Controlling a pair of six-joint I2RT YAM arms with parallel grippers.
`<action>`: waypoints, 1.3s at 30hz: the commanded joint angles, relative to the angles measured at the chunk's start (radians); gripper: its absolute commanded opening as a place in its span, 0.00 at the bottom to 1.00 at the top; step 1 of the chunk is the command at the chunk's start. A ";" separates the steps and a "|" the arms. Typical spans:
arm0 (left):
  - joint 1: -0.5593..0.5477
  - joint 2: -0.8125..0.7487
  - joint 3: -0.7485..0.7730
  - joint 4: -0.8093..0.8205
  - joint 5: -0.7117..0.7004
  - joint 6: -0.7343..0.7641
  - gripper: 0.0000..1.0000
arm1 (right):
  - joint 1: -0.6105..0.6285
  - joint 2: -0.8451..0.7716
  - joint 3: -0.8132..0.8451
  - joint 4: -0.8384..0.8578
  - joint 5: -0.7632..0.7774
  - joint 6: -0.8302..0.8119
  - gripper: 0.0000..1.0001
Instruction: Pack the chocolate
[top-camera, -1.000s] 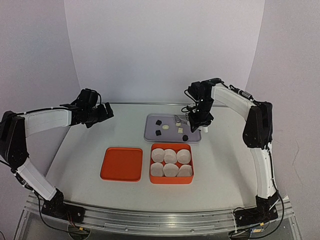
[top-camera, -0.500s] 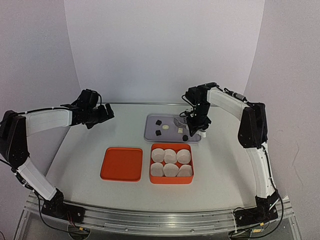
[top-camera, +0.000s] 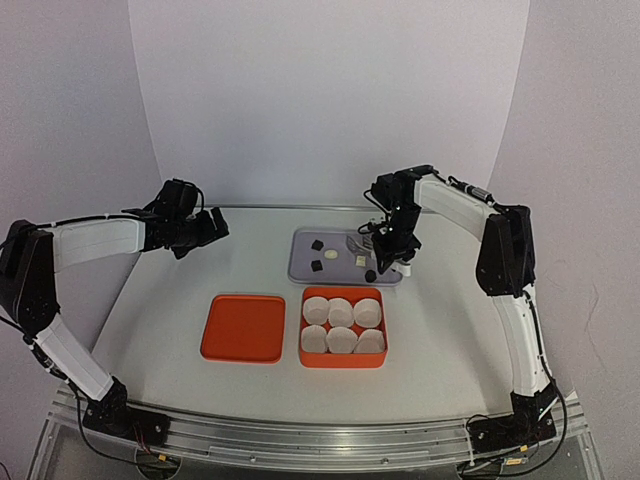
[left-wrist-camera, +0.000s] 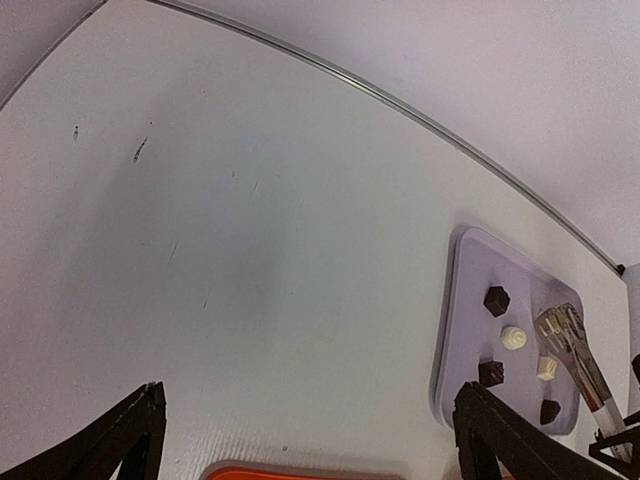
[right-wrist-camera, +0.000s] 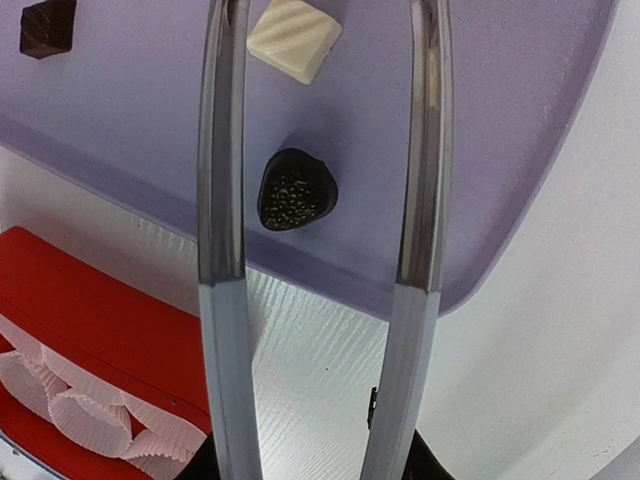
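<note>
Several chocolate lumps lie on a lavender tray (top-camera: 298, 264): dark ones (top-camera: 316, 244) (top-camera: 316, 265) (top-camera: 369, 274) and cream ones (top-camera: 331, 255) (top-camera: 359, 260). My right gripper (top-camera: 396, 246) is shut on a pair of metal tongs (right-wrist-camera: 222, 200) above the tray's near right corner. The tongs' two arms stand apart, and a dark chocolate (right-wrist-camera: 296, 190) lies between them, closer to the left arm, touching neither. A cream chocolate (right-wrist-camera: 295, 38) lies just beyond it. My left gripper (top-camera: 214, 226) hangs open and empty over the table's far left, well away from the tray (left-wrist-camera: 470, 330).
In front of the tray stands a red box (top-camera: 341, 363) filled with several white paper cups (top-camera: 341, 311). Its flat red lid (top-camera: 242, 327) lies to its left. The box's corner and cups (right-wrist-camera: 90, 415) show at the lower left in the right wrist view.
My right gripper with the tongs has shifted only slightly, over the tray's near right corner, then held there. The left arm has not moved.
</note>
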 joint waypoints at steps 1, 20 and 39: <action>0.006 0.002 0.003 0.024 0.005 -0.016 1.00 | 0.002 -0.015 -0.013 -0.025 -0.020 0.000 0.24; 0.006 -0.007 -0.018 0.035 0.000 -0.034 1.00 | 0.020 -0.009 -0.019 -0.048 0.077 -0.099 0.19; 0.006 -0.015 -0.011 0.054 0.009 -0.032 1.00 | 0.026 -0.046 0.014 -0.032 0.091 -0.110 0.00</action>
